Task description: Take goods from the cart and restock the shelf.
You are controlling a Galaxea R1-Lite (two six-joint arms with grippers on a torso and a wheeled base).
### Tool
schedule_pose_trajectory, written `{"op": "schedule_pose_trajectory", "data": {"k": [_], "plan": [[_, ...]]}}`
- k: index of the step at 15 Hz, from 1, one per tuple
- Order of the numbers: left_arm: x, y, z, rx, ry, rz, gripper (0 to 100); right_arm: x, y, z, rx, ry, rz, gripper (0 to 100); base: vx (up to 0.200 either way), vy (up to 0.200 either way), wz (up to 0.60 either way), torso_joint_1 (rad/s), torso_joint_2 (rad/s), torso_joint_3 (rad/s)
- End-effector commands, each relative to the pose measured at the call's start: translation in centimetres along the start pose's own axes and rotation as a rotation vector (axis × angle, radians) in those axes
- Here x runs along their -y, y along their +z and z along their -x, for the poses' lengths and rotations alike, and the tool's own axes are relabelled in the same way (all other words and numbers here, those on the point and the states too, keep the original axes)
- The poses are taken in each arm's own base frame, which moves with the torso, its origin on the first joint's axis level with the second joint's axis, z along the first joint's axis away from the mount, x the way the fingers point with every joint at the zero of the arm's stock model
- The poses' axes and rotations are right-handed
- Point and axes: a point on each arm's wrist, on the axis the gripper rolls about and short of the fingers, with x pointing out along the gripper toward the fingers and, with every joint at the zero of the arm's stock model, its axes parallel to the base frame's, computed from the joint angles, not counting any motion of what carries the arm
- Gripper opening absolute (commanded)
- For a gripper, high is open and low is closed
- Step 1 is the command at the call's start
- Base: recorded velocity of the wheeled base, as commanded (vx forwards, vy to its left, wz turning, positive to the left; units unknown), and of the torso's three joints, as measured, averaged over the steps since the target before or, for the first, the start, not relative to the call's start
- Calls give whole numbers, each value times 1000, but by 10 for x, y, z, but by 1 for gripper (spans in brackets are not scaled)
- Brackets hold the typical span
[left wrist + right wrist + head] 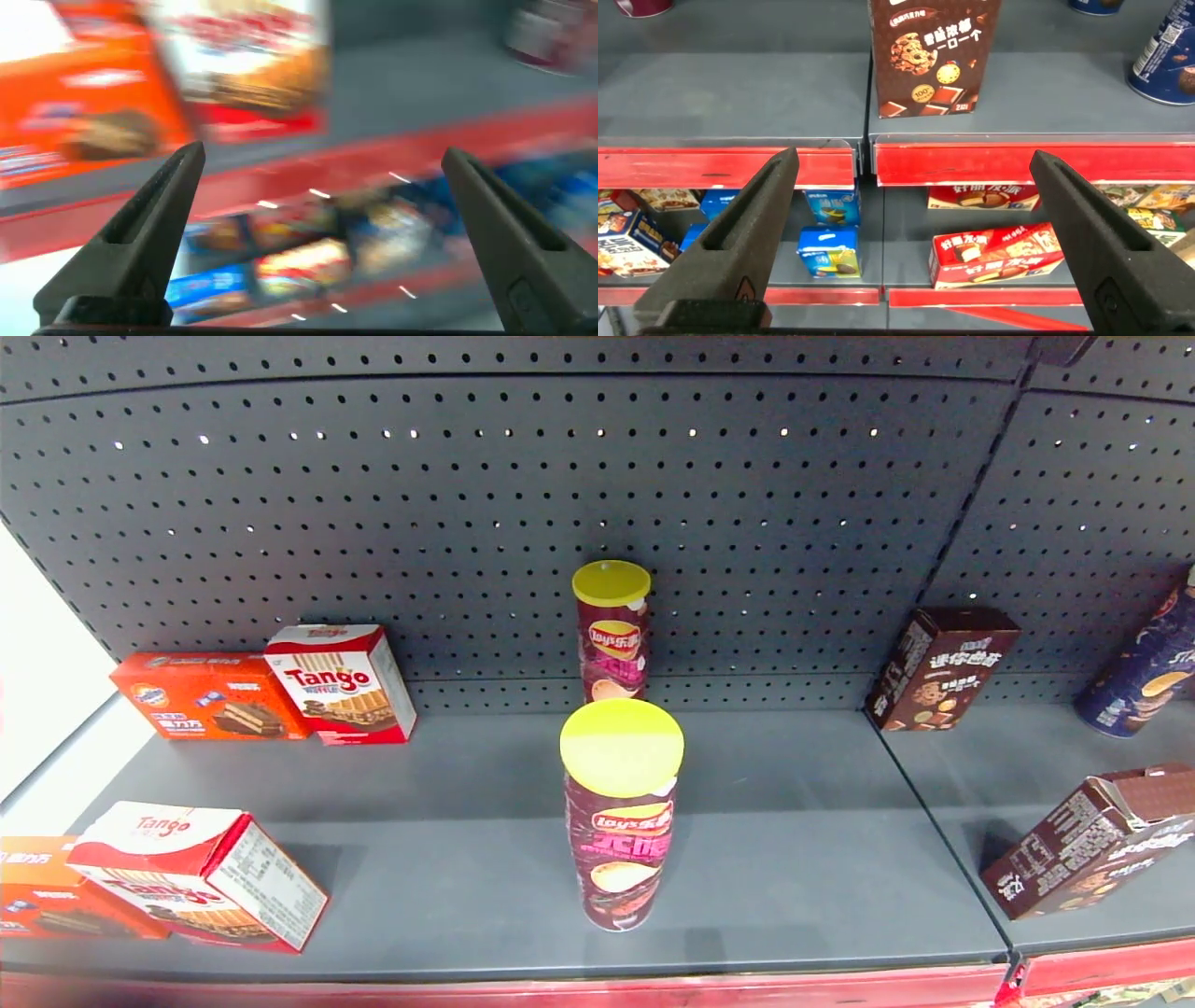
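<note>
Two maroon chip cans with yellow lids stand on the grey shelf: one near the front, one against the pegboard. Red and white wafer boxes sit at the back left and front left, with orange boxes beside them. Brown cookie boxes stand on the right section. My left gripper is open and empty before the shelf's red front edge, under the orange box and wafer box. My right gripper is open and empty, facing the brown cookie box.
A blue can leans at the far right of the shelf. Below the red shelf edge, a lower shelf holds blue packs and a red box. Bare grey shelf lies either side of the front chip can.
</note>
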Motion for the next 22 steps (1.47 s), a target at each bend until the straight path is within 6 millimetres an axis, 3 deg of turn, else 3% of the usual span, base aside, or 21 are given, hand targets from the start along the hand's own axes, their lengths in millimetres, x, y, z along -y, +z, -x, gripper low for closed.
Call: {"op": "schedule_pose_trajectory", "data": {"k": [1, 2, 6, 10, 22], "plan": [[-3, -2, -2, 21, 124, -30, 100, 0, 0, 0, -2, 0, 0, 100, 0, 0, 0, 0, 0, 0], [-5, -2, -3, 37, 202, -91, 100, 0, 0, 0, -2, 0, 0, 100, 0, 0, 0, 0, 0, 0], [0, -5, -3, 24, -19, -52, 100, 0, 0, 0, -2, 0, 0, 100, 0, 0, 0, 0, 0, 0], [-4, -8, -3, -12, 182, 11, 100, 0, 0, 0, -2, 0, 0, 100, 0, 0, 0, 0, 0, 0], [-3, -8, -3, -3, 123, 81, 100, 0, 0, 0, -2, 5, 2, 100, 0, 0, 0, 0, 0, 0]]}}
